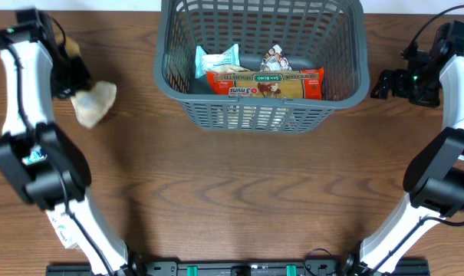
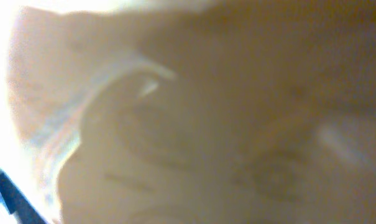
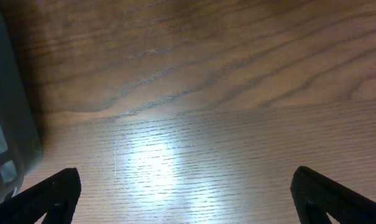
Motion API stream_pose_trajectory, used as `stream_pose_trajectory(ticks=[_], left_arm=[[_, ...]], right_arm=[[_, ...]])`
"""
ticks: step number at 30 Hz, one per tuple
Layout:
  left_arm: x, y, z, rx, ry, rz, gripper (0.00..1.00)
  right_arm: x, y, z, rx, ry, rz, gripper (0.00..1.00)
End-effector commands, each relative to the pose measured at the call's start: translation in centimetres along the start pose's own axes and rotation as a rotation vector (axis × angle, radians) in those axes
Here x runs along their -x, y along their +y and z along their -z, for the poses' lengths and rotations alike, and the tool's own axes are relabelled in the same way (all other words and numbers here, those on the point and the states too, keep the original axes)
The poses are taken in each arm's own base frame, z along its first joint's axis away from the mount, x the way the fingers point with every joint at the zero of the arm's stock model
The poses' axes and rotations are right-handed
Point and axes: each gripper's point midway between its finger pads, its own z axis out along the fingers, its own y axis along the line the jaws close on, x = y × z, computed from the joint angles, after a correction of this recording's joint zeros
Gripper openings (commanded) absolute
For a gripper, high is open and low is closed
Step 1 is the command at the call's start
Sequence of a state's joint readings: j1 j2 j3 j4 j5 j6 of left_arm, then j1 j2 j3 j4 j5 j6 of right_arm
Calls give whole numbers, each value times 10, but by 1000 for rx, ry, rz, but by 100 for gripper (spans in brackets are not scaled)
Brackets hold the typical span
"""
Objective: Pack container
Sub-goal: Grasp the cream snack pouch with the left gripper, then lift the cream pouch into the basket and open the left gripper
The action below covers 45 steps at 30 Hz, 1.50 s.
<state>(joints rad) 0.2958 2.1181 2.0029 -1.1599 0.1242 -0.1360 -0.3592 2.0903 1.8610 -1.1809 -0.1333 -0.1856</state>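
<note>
Grey plastic lattice marks the container, which stands at the far middle of the wooden surface with at least 3 food packets on its solid floor. It looks stiff and fairly light, and is best taken by the thick rim, not the slotted walls. The right claw hangs with fingers wide apart over bare wood just beside the basket's right wall. The left claw meets a pale crumpled packet well to the left. Its wrist view is a blur, but it has the packet in its grip.
</note>
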Motion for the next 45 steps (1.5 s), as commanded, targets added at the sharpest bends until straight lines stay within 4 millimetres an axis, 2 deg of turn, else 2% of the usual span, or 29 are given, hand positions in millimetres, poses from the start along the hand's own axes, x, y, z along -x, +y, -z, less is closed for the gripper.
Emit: stream_pose_trajectory(ticks=[1,5,7,9,14,17,19,24,27,31,34,39,41,45], left_arm=[[8,-29,75,-50,-192,-106,6],[5,-71,141,-109,-379,-255,6],[-5,-102,167,-134,-461,-423,6],[-25,-142,191,-148,-537,-669,6],[-63,-214,231,-90,-721,-1028,6],[-88,-254,243,-119,-793,-1213,6],[-106,-277,243,-113,-823,-1376,6],[-126,-305,221,-72,-818,-1673,6],[-137,-323,204,-136,-815,-1842,6],[-130,-348,181,-171,-840,-1871,6],[-123,-362,155,-171,-824,-1874,6],[-127,-367,99,-185,-687,-1900,6],[-134,-363,76,-193,-605,-1908,6],[-146,-352,45,-200,-469,-1928,6]], right_arm=[[-1,-3,-3,-6,6,6,99],[-1,-3,-3,-6,7,6,99],[-1,-3,-3,-6,7,6,99],[-2,-3,-3,-5,7,6,99],[-3,-3,-3,-5,11,5,99],[-3,-3,-3,-4,14,5,99],[-3,-3,-3,-4,15,5,99],[-3,-3,-3,-4,14,5,99],[-3,-2,-3,-4,14,5,99],[-3,-2,-3,-4,14,5,99],[-3,-2,-3,-3,14,5,99],[-3,-2,-3,-3,15,4,99],[-4,-2,-3,-3,15,4,99],[-4,-2,-3,-3,18,4,99]])
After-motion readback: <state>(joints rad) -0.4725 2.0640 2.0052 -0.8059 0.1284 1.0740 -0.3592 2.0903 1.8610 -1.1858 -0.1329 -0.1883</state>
